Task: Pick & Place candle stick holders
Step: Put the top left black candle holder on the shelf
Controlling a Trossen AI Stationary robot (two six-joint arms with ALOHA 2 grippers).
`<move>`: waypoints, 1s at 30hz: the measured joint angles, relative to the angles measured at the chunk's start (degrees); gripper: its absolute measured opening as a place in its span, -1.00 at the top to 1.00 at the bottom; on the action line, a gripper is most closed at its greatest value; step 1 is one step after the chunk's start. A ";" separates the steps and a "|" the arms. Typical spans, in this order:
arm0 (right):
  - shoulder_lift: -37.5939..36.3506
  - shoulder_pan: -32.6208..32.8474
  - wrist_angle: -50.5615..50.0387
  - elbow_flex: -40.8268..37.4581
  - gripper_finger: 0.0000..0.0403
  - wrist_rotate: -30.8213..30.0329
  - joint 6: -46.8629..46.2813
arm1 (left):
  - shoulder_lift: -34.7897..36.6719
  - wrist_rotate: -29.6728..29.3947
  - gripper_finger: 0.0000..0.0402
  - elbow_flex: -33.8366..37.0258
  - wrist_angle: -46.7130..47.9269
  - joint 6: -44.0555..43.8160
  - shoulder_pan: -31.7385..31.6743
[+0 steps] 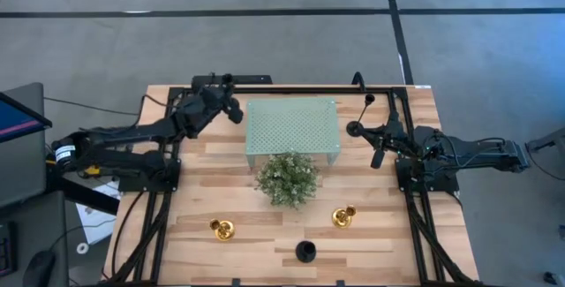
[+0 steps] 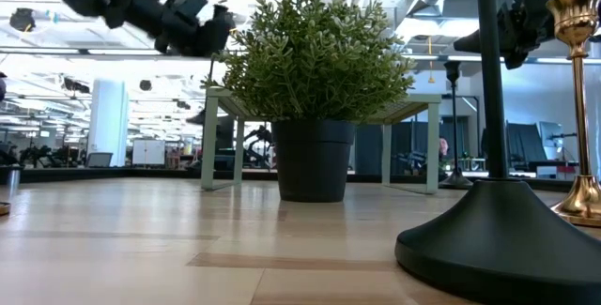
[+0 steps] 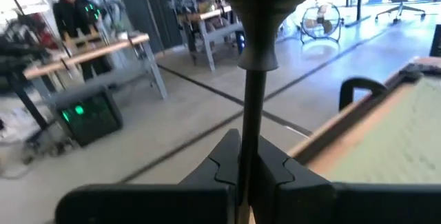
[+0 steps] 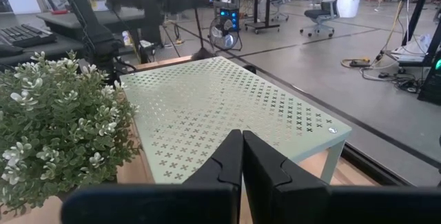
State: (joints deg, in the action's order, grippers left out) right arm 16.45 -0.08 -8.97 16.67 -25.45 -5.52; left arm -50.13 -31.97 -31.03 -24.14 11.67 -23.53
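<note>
My left gripper point(image 3: 249, 172) is shut on a black candle stick holder with a thin stem point(image 3: 252, 107) and a cup top point(image 3: 265, 3). It is raised by the far left corner of the green perforated stand point(image 1: 291, 128), as the high view point(image 1: 231, 109) shows. My right gripper point(image 4: 242, 158) point(image 1: 376, 146) is shut and empty, raised to the right of the stand. A second black holder point(image 1: 353, 129) stands on its disc base just left of it. A third black holder point(image 1: 305, 250) and two gold ones point(image 1: 222, 230) point(image 1: 344, 216) stand near the front edge. My left gripper pinches the black holder's thin stem point(image 3: 251, 148) between its two fingers, below the cup top. The fingers come from the table's left and lie across the stem. The holder's base is hidden behind the fingers, and the gripper is well above the table point(image 2: 192, 23).
A bushy green plant in a dark pot point(image 1: 287, 178) stands just in front of the stand, at the table's middle. Black frame rails run along both side edges point(image 1: 154, 199). People and desks show in the room beyond the table point(image 3: 72, 10).
</note>
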 joint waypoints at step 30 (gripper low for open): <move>0.00 -0.13 -0.68 -0.02 1.00 -0.15 0.11 | -9.90 13.63 0.96 -18.13 5.85 -4.18 4.35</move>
State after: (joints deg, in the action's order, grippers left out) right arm 16.45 -0.21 -9.65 16.64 -25.61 -5.41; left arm -60.03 -18.35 -49.16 -18.28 7.48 -19.18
